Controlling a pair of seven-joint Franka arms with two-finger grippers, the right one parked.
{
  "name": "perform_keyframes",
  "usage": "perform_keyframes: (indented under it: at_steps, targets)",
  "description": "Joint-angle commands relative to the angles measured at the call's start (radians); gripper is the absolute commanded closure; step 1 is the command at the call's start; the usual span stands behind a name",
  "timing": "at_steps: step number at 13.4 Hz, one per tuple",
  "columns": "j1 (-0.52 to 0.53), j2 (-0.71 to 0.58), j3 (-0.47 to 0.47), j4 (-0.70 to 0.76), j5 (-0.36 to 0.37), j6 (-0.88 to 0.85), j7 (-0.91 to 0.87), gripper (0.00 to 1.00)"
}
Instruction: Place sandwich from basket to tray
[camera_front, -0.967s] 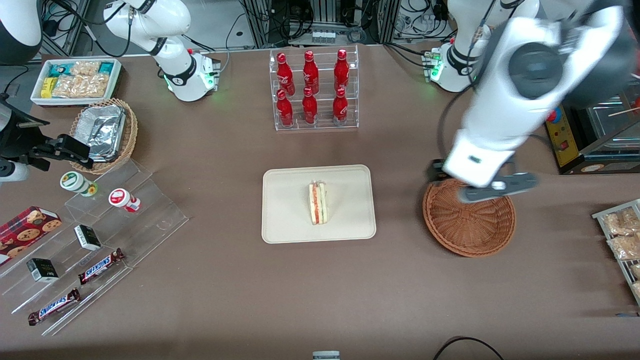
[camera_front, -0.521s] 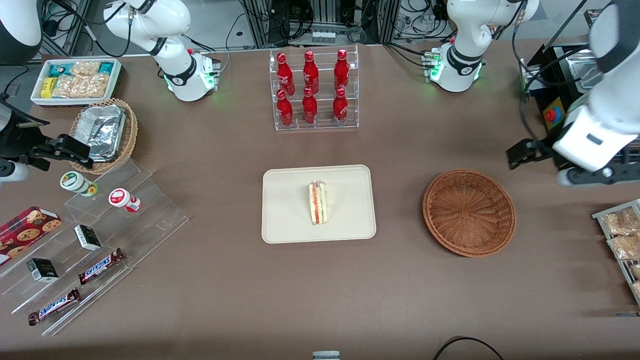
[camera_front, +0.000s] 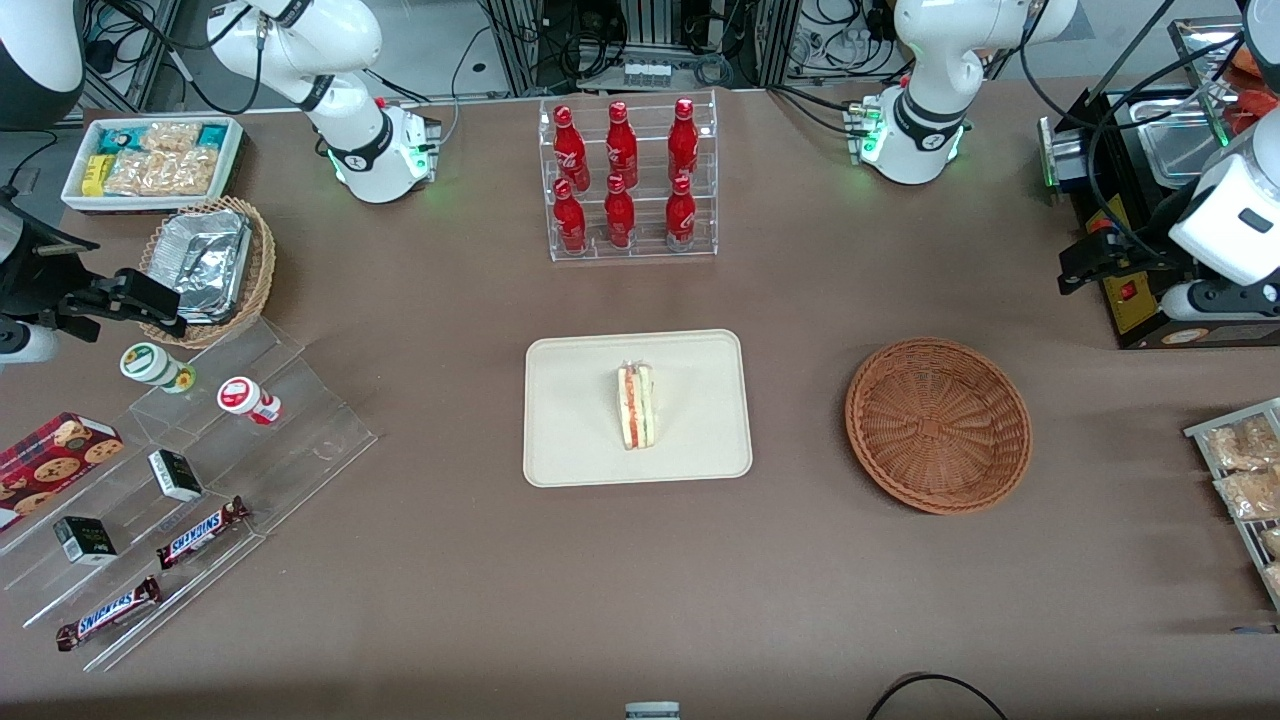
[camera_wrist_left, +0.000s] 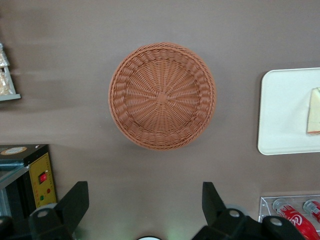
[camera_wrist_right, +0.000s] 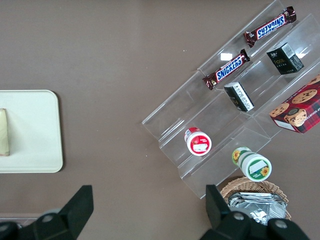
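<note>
Sandwich (camera_front: 635, 405) lying on tray (camera_front: 570, 440), long axis pointing toward camera. Basket (camera_front: 938, 425) bare. Gripper (camera_wrist_left: 142, 212) released, raised high at working arm's end, well apart from basket. Job looks finished.

The sandwich (camera_front: 635, 406) is seen lying on the tray (camera_front: 570, 440), the basket (camera_front: 938, 425) set apart toward the working arm's end. The gripper (camera_wrist_left: 145, 210) is held spread wide above the table, farther from the front camera than the basket.

A clear rack (camera_front: 628, 180) holds 6 red bottles (camera_front: 620, 145) in 2 rows. Toward the parked arm's end, a white bin of snack packets (camera_front: 150, 160), a tan basket of foil containers (camera_front: 205, 265) and a stepped acrylic stand (camera_front: 215, 470) with 2 Snickers bars (camera_front: 200, 532)
</note>
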Motion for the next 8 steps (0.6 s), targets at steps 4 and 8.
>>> perform_keyframes:
  at_steps: [4, 8]
  targets:
    - [0.014, 0.019, -0.009, 0.033, -0.003, 0.02, 0.046, 0.0]
    - [0.008, 0.023, -0.003, 0.044, 0.051, 0.016, 0.043, 0.0]
